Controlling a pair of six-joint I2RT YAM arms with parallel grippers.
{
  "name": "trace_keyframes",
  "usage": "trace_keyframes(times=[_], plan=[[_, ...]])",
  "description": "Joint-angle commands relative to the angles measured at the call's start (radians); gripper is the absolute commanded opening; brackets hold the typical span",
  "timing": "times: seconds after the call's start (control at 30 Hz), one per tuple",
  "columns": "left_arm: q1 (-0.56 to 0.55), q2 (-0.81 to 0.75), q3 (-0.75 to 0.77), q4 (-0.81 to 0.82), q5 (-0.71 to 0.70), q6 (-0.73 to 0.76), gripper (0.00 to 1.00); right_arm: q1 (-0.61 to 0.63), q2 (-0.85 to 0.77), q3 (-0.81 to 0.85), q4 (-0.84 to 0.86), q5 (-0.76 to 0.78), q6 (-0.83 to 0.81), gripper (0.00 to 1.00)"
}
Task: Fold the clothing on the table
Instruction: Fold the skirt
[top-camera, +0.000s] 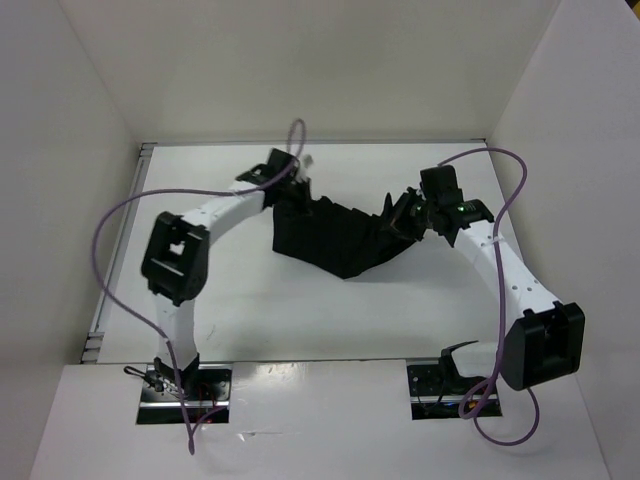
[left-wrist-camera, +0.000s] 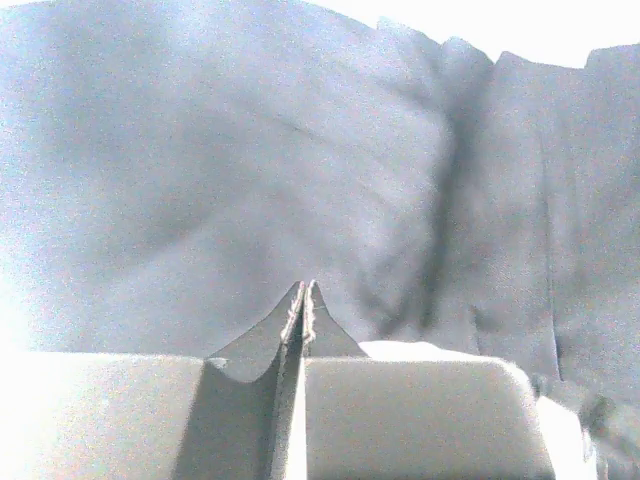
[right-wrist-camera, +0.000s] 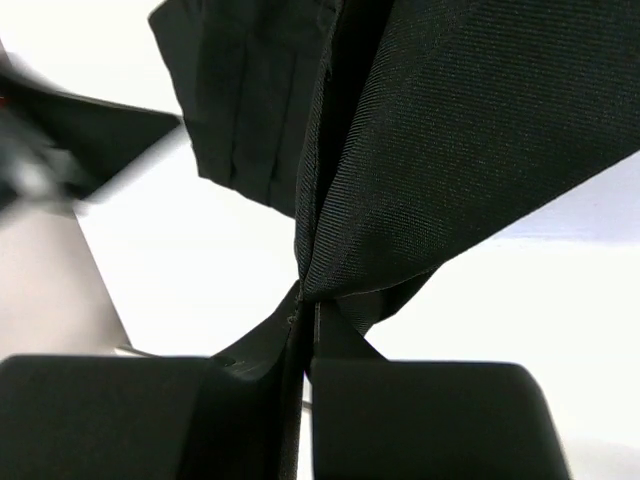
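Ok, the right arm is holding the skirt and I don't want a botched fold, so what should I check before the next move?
1. Left tool shut on the clothing: not ok, its tips are shut on nothing.
2. Right tool shut on the clothing: ok, a fold is clamped at its tips.
3. Fabric smooth between the two tools: not ok, it sags and bunches near the right tool.
4. Purple cables off the fabric: ok in the top view.
5. Clothing over the table, not past an edge: ok.
6. Which edge is the waistband: cannot tell.
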Motion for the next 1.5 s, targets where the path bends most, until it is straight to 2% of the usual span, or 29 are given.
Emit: trace_keyframes(times=[0.0, 0.1, 0.2, 0.57, 0.63, 0.7, 0.83, 0.97, 1.17, 1.47], plan=[[0.113, -0.150, -0.074, -0.028, -0.254, -0.057, 0.00, -0.005, -0.006, 0.046, -0.022, -0.015, -0.038, 0.00], [0.181, -0.156, -0.118, -0.041, -0.337, -0.070, 0.00, -0.005, 0.003, 0.046, -0.022, -0.015, -0.061, 0.00], [0.205, -0.111, -0.127, -0.051, -0.349, -0.070, 0.00, -0.005, 0.028, 0.056, -0.022, -0.024, -0.071, 0.00], [0.206, 0.017, -0.169, 0.051, -0.361, -0.093, 0.00, -0.005, 0.048, 0.056, -0.013, -0.079, -0.091, 0.00], [0.206, 0.054, -0.157, 0.051, -0.323, -0.093, 0.00, -0.005, 0.057, 0.066, -0.022, -0.088, -0.101, 0.00], [0.172, 0.068, -0.157, 0.061, -0.323, -0.093, 0.00, 0.007, 0.071, 0.088, -0.022, -0.088, -0.114, 0.00], [0.140, 0.077, -0.186, 0.093, -0.247, -0.133, 0.00, 0.053, 0.150, 0.189, -0.022, -0.111, -0.143, 0.00], [0.117, 0.077, -0.215, 0.108, -0.219, -0.142, 0.00, 0.131, 0.303, 0.285, 0.007, -0.122, -0.154, 0.00], [0.107, 0.048, -0.233, 0.108, -0.229, -0.142, 0.00, 0.237, 0.527, 0.437, 0.016, -0.140, -0.173, 0.00], [0.107, 0.020, -0.255, 0.088, -0.248, -0.131, 0.00, 0.337, 0.713, 0.603, 0.034, -0.164, -0.173, 0.00]])
